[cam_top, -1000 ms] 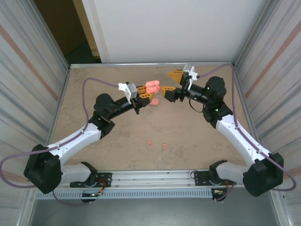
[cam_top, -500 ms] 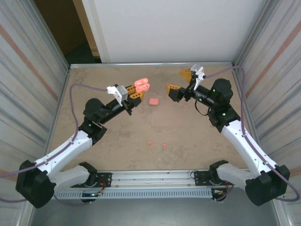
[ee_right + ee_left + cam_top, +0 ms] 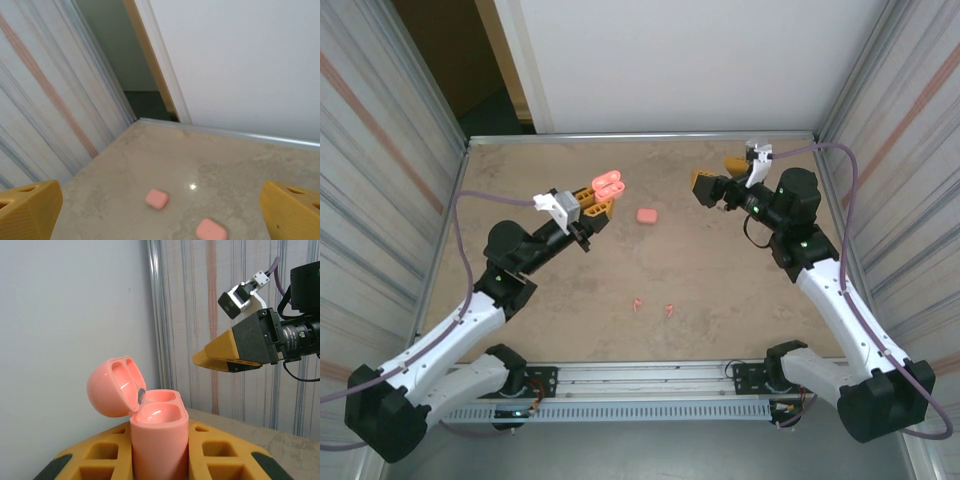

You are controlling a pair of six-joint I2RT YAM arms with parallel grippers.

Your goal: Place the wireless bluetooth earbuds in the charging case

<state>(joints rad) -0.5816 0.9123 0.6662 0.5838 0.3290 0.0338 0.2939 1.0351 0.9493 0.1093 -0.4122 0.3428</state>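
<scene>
- The left gripper (image 3: 596, 198) is clamping an open pink case (image 3: 159, 437) upright between its yellow fingers (image 3: 240, 452), clear of the table (image 3: 740, 290); the lid (image 3: 112, 387) is hanging back on its hinge, and the well that shows is looking empty.
- The right gripper (image 3: 721, 177) is hovering with its jaws wide apart and carrying nothing; it is sitting well apart from the held case.
- Two earbuds (image 3: 637, 304) are lying on the table toward the near edge, well apart from both grippers; a second, shut case (image 3: 646, 215) is lying between the grippers.
- Risks, as judged:
  - the earbuds are tiny and lying flat, so broad fingers may be skidding them away or pinching them crooked;
  - a crooked earbud may be jamming at the well;
  - the lid may be dropping shut if the case is tilted.
</scene>
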